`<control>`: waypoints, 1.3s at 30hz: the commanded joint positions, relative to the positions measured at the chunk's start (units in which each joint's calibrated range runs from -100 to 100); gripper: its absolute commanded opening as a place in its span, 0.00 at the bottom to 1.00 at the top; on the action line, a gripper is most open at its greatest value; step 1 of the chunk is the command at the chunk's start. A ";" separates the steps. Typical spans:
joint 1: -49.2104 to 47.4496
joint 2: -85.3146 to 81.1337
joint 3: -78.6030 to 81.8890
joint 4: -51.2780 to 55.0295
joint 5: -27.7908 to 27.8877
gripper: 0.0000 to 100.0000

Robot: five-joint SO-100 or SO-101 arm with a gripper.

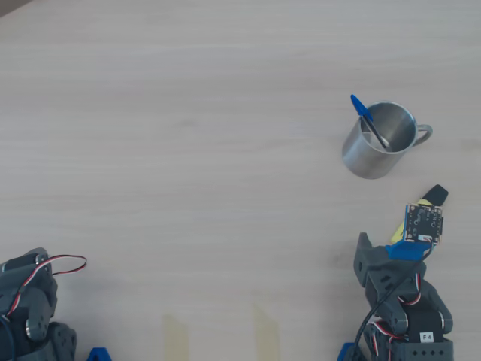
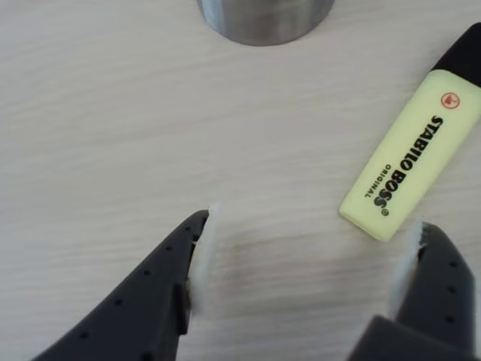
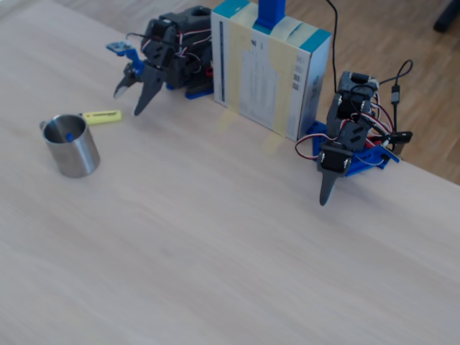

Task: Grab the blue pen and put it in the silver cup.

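The blue pen [image 1: 366, 119] already stands slanted inside the silver cup [image 1: 376, 143], cap poking over the rim, ahead of the spread, empty claw [image 2: 308, 259] hovering over the bench [image 1: 188, 150].

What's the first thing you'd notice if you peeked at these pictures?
The shiny silver cup stands on the pale wooden table, with the blue pen poking out of it. Just beside it lies a yellow highlighter with a black cap. The open end effector hovers above the table next to the highlighter, holding nothing.
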 commanded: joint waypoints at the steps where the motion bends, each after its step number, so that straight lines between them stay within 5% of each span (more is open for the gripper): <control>1: 0.62 -0.67 0.45 3.18 0.88 0.36; 24: 3.58 -0.84 0.45 16.82 3.59 0.36; 39: 6.46 -0.76 0.45 16.90 7.49 0.02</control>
